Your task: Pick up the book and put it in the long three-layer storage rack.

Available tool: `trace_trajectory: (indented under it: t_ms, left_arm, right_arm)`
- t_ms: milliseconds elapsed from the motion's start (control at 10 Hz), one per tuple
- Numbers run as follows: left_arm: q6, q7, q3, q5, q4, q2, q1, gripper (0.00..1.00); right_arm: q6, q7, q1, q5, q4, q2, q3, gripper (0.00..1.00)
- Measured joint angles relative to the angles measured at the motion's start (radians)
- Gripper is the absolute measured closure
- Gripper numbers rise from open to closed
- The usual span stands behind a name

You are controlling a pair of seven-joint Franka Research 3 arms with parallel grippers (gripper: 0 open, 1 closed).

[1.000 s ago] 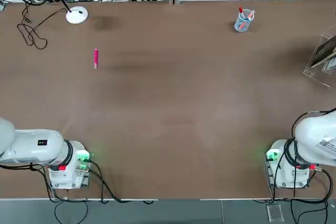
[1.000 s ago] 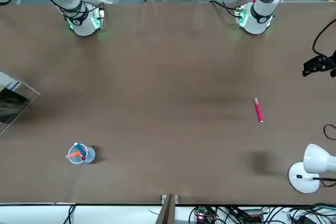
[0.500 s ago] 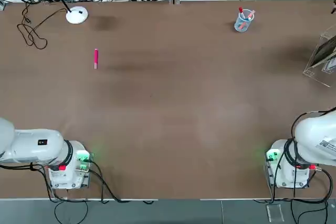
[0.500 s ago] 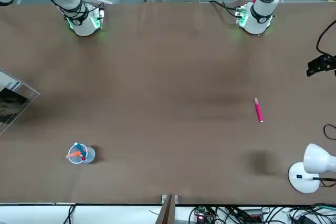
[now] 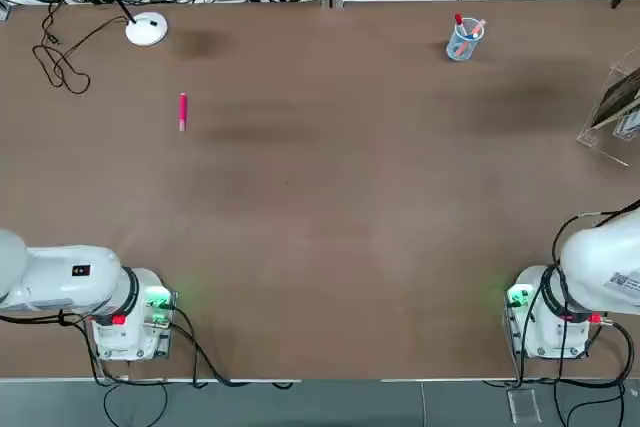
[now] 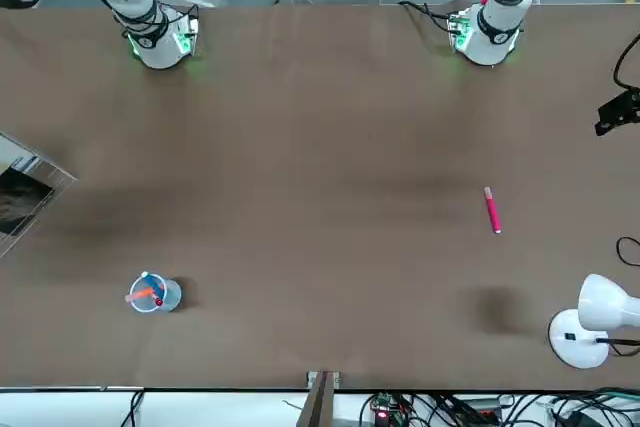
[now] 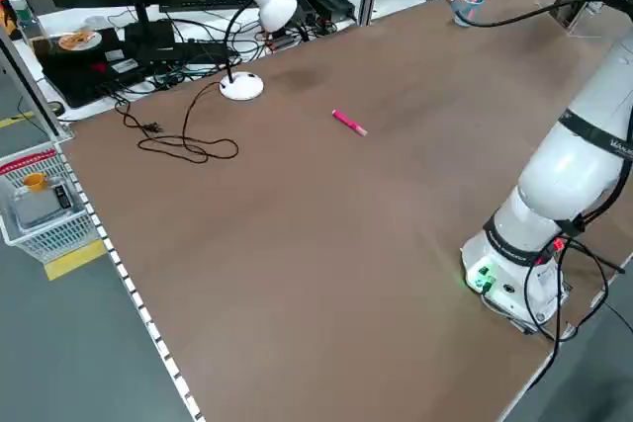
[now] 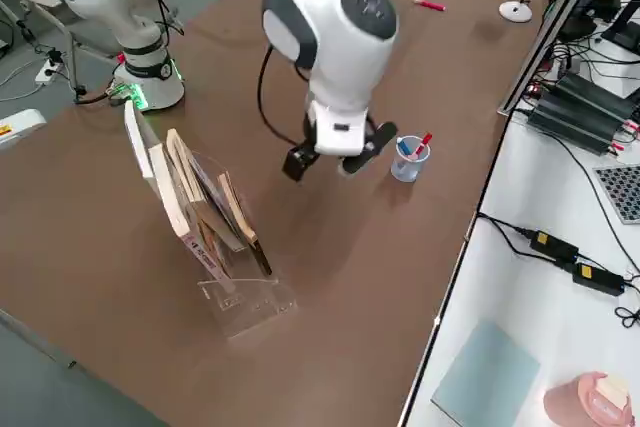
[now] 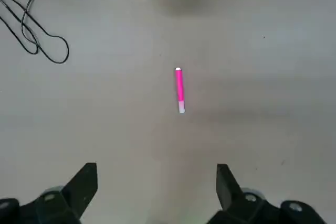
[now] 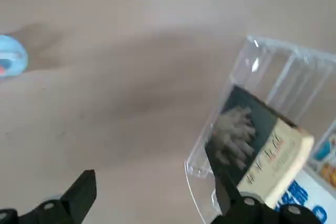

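The book (image 10: 247, 140), dark-covered with a pale hand picture and a cream strip, leans inside the long three-layer storage rack (image 10: 278, 66). That clear rack (image 5: 600, 142) stands at the table's right edge and holds several other books (image 8: 185, 192). My right gripper (image 8: 330, 162) hangs open and empty above the table, between the rack and the pen cup. In its wrist view its fingers (image 10: 84, 190) stand apart, a short way from the rack. My left gripper (image 9: 156, 182) is open and empty, high over the left side of the table, and shows at the front view's edge (image 6: 615, 112).
A clear cup of pens (image 5: 464, 39) stands near the far edge. A pink pen (image 5: 183, 111) lies on the left half. A white desk lamp (image 5: 146, 29) and a looped black cable (image 5: 60, 62) sit at the far left corner. Both arm bases (image 5: 130, 322) are at the near edge.
The right gripper has risen and moved toward the table's far right corner. The left gripper has stayed almost still. Both stayed open and empty.
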Motion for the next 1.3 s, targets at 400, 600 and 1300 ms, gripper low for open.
trace_trajectory:
  t_ms: [400, 600, 1300]
  left_arm:
    - [0.0, 0.0, -0.007, 0.0, -0.017, 0.001, -0.001, 0.0]
    - [0.0, 0.0, -0.006, -0.002, -0.018, 0.001, -0.001, 0.01]
    - [0.001, 0.014, 0.001, -0.009, -0.018, 0.001, 0.009, 0.01]
  right_arm:
    - [0.043, -0.068, 0.069, -0.007, -0.001, -0.018, 0.0, 0.0]
    - [0.055, -0.084, 0.087, -0.01, -0.004, -0.018, 0.0, 0.0]
    - [0.105, -0.017, 0.175, -0.015, -0.004, -0.019, -0.002, 0.0]
